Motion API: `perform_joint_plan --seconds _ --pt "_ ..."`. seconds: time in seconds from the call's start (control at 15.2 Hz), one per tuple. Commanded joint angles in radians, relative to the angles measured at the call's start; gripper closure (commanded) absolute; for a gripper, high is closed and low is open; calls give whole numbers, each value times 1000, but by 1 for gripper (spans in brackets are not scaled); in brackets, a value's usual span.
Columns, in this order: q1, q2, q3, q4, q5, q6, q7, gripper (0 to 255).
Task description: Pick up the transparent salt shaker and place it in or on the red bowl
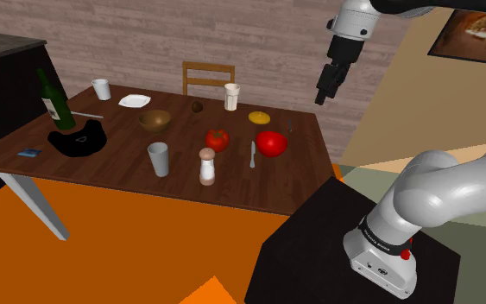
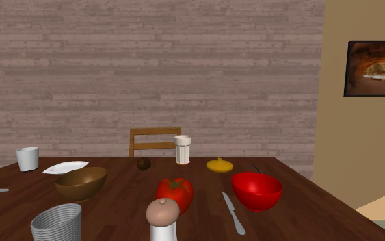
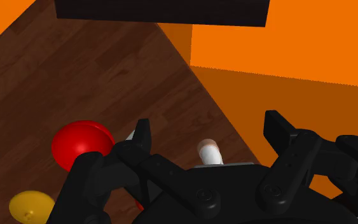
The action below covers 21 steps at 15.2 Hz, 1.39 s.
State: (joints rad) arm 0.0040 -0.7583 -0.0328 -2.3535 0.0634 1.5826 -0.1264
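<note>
The salt shaker (image 1: 206, 166), with a white body and a tan cap, stands upright near the front edge of the brown wooden table (image 1: 111, 160). It appears at the front of the second exterior view (image 2: 162, 219). The red bowl (image 1: 271, 143) sits to its right and slightly further back in the shoulder view, and at the right of the second exterior view (image 2: 256, 190). My black gripper (image 1: 324, 95) hangs high above the table's far right corner, open and holding nothing. In the wrist view the fingers (image 3: 142, 137) stand apart, with the shaker (image 3: 209, 153) and bowl (image 3: 81, 145) far below.
A tomato (image 1: 217, 139) and a knife (image 1: 252, 155) lie between shaker and bowl. A grey ribbed cup (image 1: 158, 159) stands left of the shaker. Further back are a brown bowl (image 1: 154, 120), a white tumbler (image 1: 231, 97), a yellow lid-like thing (image 1: 259, 117), a green bottle (image 1: 55, 102) and a chair (image 1: 208, 78).
</note>
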Motion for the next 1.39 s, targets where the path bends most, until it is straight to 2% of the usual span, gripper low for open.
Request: perform_joint_plan --seconds 0.0,0.66,1.32 --pt "0 0 0 0 0 0 0 0" --pt "27 280 94 -17 18 320 77 0" --pt "40 639 169 110 -35 568 180 0"
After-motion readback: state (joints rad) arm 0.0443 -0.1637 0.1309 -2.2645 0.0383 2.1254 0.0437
